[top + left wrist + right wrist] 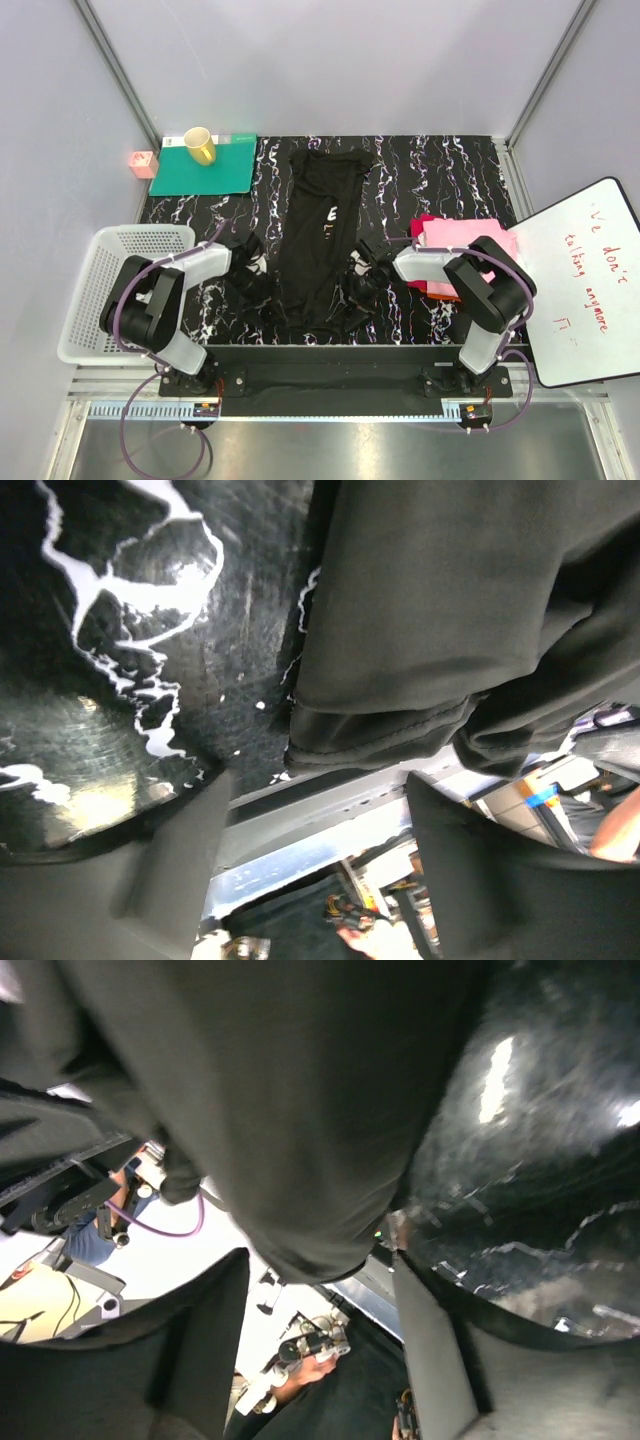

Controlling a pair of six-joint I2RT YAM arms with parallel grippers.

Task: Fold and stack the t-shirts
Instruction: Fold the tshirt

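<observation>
Two grippers, the left gripper (pixel 255 288) and right gripper (pixel 358 290), flank the near hem of the long black cotton t-shirt (pixel 322 235). It lies folded into a narrow strip down mid-bench toward the near edge, with the folded pink and red shirts (pixel 462 240) stacked by the right edge. From the left wrist, I see its fingers (pixel 180 870) spread wide and empty, the layered hem just beyond them; a shallow close would likely pinch only the top layer and peel the fold open. From the right wrist, those fingers (pixel 430 1350) gape empty too with cloth at their mouth, so unequal bites could skew the strip.
</observation>
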